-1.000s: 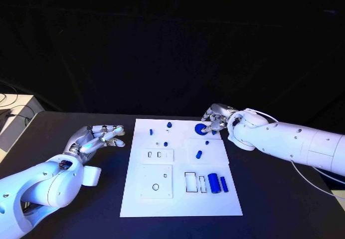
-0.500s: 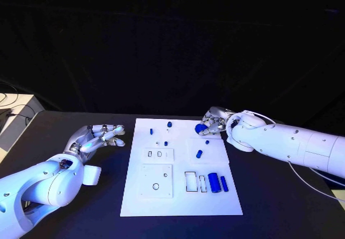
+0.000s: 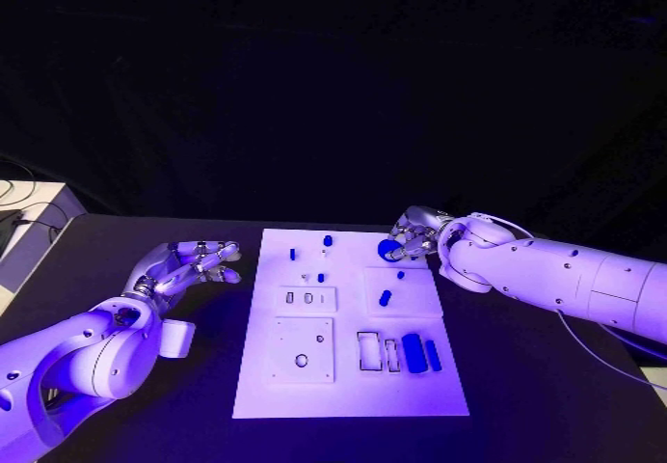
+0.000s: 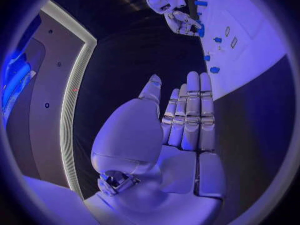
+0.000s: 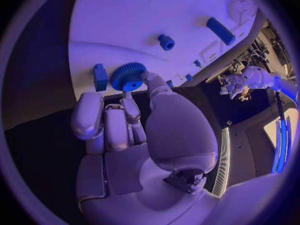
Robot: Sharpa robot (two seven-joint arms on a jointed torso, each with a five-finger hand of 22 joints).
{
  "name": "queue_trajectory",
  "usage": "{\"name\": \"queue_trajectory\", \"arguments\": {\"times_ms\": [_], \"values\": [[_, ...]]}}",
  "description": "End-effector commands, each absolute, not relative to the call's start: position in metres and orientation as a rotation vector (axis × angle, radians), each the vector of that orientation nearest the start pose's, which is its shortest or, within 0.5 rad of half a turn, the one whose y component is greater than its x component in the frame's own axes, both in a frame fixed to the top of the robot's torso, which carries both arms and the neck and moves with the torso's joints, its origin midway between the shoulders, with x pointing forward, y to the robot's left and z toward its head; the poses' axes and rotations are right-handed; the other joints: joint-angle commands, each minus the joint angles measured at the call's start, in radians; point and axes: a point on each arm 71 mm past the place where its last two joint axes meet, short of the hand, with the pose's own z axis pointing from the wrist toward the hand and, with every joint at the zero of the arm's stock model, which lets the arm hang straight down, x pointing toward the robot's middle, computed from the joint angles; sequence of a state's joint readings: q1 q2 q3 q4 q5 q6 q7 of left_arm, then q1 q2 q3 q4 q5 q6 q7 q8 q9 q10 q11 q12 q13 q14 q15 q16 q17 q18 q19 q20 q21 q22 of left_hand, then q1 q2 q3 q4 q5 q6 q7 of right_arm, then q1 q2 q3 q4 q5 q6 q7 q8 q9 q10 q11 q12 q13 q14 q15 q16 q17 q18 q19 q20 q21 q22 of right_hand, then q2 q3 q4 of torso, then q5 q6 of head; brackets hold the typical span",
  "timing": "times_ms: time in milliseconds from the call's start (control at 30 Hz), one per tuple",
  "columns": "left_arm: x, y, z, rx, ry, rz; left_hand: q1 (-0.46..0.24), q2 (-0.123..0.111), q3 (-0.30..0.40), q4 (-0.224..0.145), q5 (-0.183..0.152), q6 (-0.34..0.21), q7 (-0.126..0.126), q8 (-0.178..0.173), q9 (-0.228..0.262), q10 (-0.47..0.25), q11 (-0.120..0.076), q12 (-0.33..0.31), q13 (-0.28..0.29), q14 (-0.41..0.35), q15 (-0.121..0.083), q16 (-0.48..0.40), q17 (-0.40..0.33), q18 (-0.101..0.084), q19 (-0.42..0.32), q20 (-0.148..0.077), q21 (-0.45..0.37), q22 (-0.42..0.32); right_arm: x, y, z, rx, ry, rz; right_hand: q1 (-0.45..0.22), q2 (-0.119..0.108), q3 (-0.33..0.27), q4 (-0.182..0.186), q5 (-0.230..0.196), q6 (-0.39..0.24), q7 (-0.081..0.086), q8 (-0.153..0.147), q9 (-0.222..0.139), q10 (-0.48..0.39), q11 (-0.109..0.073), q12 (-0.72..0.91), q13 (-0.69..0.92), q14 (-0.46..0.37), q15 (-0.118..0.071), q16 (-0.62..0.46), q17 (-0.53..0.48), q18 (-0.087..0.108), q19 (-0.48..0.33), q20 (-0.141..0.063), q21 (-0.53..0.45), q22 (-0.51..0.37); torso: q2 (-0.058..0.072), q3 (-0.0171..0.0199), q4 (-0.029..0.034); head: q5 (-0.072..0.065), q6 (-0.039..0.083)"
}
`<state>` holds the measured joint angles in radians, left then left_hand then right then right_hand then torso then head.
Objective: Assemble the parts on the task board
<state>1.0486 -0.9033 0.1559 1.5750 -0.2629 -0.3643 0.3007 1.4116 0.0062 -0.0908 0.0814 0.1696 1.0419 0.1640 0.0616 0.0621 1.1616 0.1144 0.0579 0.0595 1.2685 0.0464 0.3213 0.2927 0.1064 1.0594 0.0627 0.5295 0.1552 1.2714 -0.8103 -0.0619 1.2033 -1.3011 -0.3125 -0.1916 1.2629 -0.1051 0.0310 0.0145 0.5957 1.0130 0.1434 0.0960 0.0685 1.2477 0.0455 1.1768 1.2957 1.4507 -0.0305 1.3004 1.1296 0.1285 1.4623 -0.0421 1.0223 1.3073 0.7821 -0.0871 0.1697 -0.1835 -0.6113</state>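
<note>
Item: blue gear [image 5: 129, 77], at the far right corner of the task board [image 3: 348, 386], lying flat.
Right hand [image 3: 413, 236]: at the gear, thumb tip touching its rim, other fingers curled just beside; whether it is truly gripped cannot be told.
Left hand [image 3: 188, 268]: above the worktop [image 3: 167, 405] left of the board, fingers straight and together, holding nothing, well apart from the gear.
Nearer hand: right, evidently the working one.

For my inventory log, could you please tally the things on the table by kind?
Blue gear: 1
Other blue parts: 8
Task board: 1
Total: 10
</note>
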Motion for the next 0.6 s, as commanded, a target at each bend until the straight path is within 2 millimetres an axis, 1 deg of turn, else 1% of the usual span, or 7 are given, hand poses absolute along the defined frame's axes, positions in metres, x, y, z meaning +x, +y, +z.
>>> {"name": "queue_trajectory", "arguments": {"times_ms": [33,100,167,200,300,367,600], "values": [[0.479,0.226,-0.174,-0.974,1.419,-1.456,-0.002,0.006,0.001,-0.004,-0.006,-0.005,0.002,0.001,0.001,-0.01,0.001,0.001,0.0,0.0,0.003,0.0,-0.001,0.002,0.0,-0.002,0.002,-0.002,0.548,-0.299,-0.181,0.175,1.719,0.354,0.005,0.019,0.007,-0.018,0.027,0.008,0.004,-0.002,0.0,-0.001,-0.006,-0.007,0.002,0.003,-0.002,0.001,0.002,0.006,0.073,-0.003,0.003,0.11,0.0,-0.0006,0.0,0.0,0.001],[0.479,0.226,-0.174,-0.975,1.419,-1.455,-0.001,0.006,0.002,-0.004,-0.006,-0.005,0.002,0.001,0.001,-0.01,0.001,0.001,0.0,0.0,0.003,0.0,-0.001,0.002,0.0,-0.002,0.003,-0.002,0.548,-0.299,-0.18,0.174,1.715,0.363,0.021,0.041,0.057,-0.051,0.012,0.018,0.002,-0.003,0.0,-0.003,-0.009,-0.007,0.003,0.003,-0.005,0.0,0.004,0.004,0.073,-0.005,0.004,0.112,-0.001,-0.0011,0.0,-0.001,0.002],[0.479,0.227,-0.174,-0.975,1.419,-1.454,0.0,0.007,0.002,-0.005,-0.006,-0.005,0.003,0.001,0.001,-0.01,0.001,0.001,0.0,0.0,0.003,0.0,-0.001,0.002,0.0,-0.002,0.003,-0.003,0.548,-0.298,-0.18,0.174,1.708,0.372,-0.006,0.038,0.119,-0.084,0.009,0.025,0.003,-0.01,-0.001,-0.003,-0.01,-0.008,0.004,0.003,-0.006,0.0,0.007,0.003,0.073,-0.006,0.004,0.114,-0.001,-0.001,-0.0003,0.0,0.003],[0.479,0.227,-0.174,-0.976,1.419,-1.453,0.0,0.007,0.002,-0.005,-0.006,-0.005,0.003,0.001,0.001,-0.01,0.001,0.001,0.0,0.0,0.003,0.0,-0.001,0.002,0.0,-0.002,0.003,-0.003,0.547,-0.298,-0.179,0.172,1.701,0.377,-0.015,0.037,0.129,-0.095,0.002,0.027,0.002,-0.011,0.0,-0.002,-0.011,-0.007,0.005,0.003,-0.006,0.0,0.008,0.002,0.073,-0.007,0.005,0.115,-0.001,-0.0008,-0.0003,0.0,0.003],[0.479,0.227,-0.174,-0.976,1.419,-1.453,0.0,0.007,0.002,-0.005,-0.006,-0.005,0.003,0.001,0.001,-0.01,0.001,0.001,0.0,0.0,0.003,0.0,-0.001,0.002,0.0,-0.002,0.003,-0.003,0.547,-0.295,-0.177,0.162,1.674,0.389,-0.026,0.035,0.136,-0.109,-0.025,0.037,-0.002,-0.009,0.0,0.005,-0.013,-0.004,0.007,0.004,-0.007,0.0,0.011,0.001,0.073,-0.007,0.006,0.117,-0.001,-0.0011,0.0005,0.0,0.004],[0.48,0.227,-0.174,-0.976,1.42,-1.453,0.0,0.007,0.002,-0.005,-0.006,-0.005,0.003,0.001,0.001,-0.01,0.001,0.001,0.0,0.0,0.003,0.0,-0.001,0.002,0.0,-0.002,0.003,-0.003,0.546,-0.292,-0.176,0.155,1.659,0.397,-0.029,0.035,0.132,-0.111,-0.063,0.039,-0.003,-0.009,0.0,0.006,-0.012,-0.006,0.006,0.004,-0.007,-0.001,0.012,0.001,0.073,-0.008,0.008,0.118,-0.001,-0.001,0.0008,0.0,0.005],[0.48,0.227,-0.174,-0.978,1.42,-1.451,0.002,0.007,0.003,-0.006,-0.006,-0.006,0.003,0.001,0.001,-0.01,0.001,0.001,0.0,0.0,0.003,0.0,-0.001,0.002,0.0,-0.002,0.003,-0.003,0.544,-0.285,-0.172,0.126,1.617,0.416,-0.008,0.052,0.141,-0.131,-0.08,0.054,-0.006,-0.011,0.0,0.01,-0.015,-0.005,0.009,0.005,-0.009,0.0,0.018,-0.002,0.073,-0.009,0.013,0.122,-0.001,-0.0023,0.0014,0.0,0.009]]}}
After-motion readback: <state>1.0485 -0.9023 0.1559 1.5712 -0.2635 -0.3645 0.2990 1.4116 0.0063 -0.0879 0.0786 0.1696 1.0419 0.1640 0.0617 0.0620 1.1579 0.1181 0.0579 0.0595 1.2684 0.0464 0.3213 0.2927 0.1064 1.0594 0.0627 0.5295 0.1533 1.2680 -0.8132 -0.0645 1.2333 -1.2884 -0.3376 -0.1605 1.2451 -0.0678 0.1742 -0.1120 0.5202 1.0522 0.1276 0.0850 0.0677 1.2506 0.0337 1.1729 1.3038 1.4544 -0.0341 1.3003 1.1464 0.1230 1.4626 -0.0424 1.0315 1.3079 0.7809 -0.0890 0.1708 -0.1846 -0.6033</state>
